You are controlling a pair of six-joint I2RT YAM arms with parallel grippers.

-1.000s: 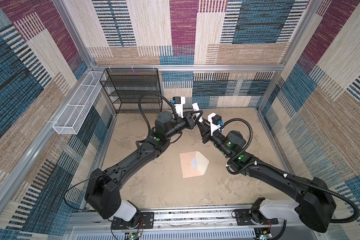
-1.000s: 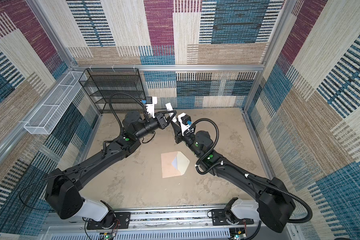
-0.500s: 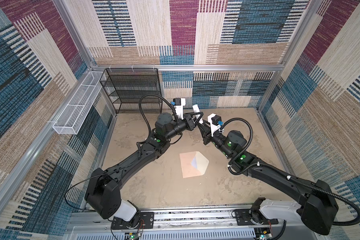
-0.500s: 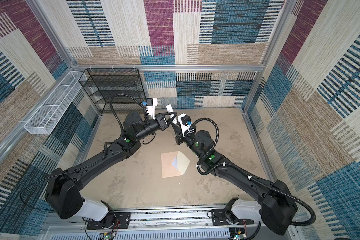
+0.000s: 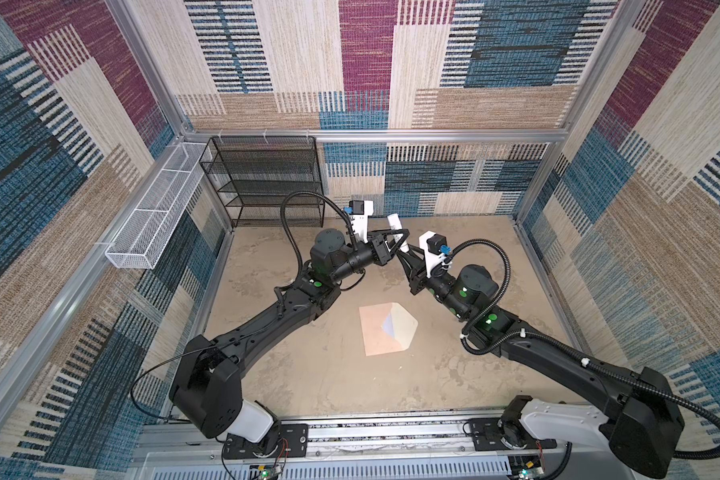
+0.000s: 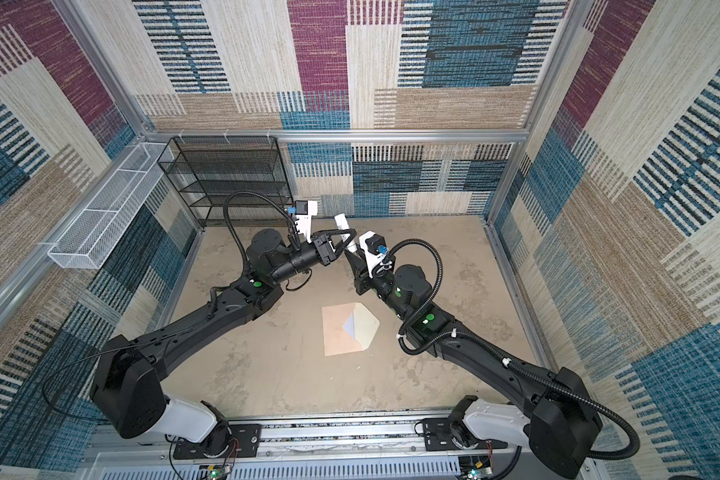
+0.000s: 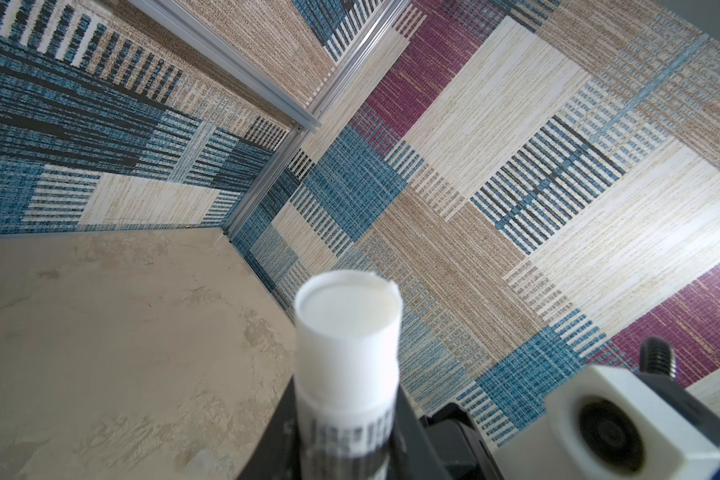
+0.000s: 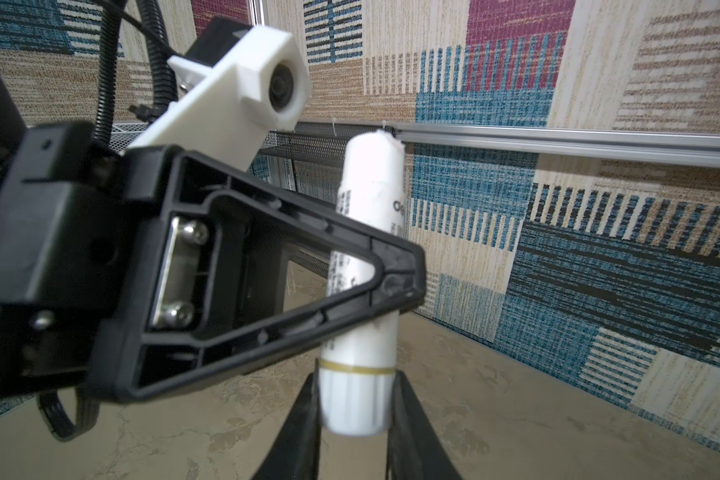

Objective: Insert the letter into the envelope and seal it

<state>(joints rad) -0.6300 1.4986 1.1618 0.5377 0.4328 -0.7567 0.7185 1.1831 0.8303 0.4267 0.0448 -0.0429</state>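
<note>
Envelope of pale peach-pink paper [image 5: 373, 338] lies flat on the mottled tan tabletop [image 5: 308, 382], its cream pointed flap [image 5: 406, 328] open toward the right arm. The white, blue-edged paper letter [image 5: 390, 326] shows only as a small triangle at its mouth. Beyond it, both arms meet on one white cylindrical glue stick [image 5: 394, 221]. The left gripper [image 5: 398, 237] clamps its printed middle and the right gripper [image 8: 354, 388] pinches the gold-ringed end (stick tilted, clear of the table). Farthest back are a black wire-mesh shelf rack [image 5: 267, 183] and a white wire basket [image 5: 154, 224].
</note>
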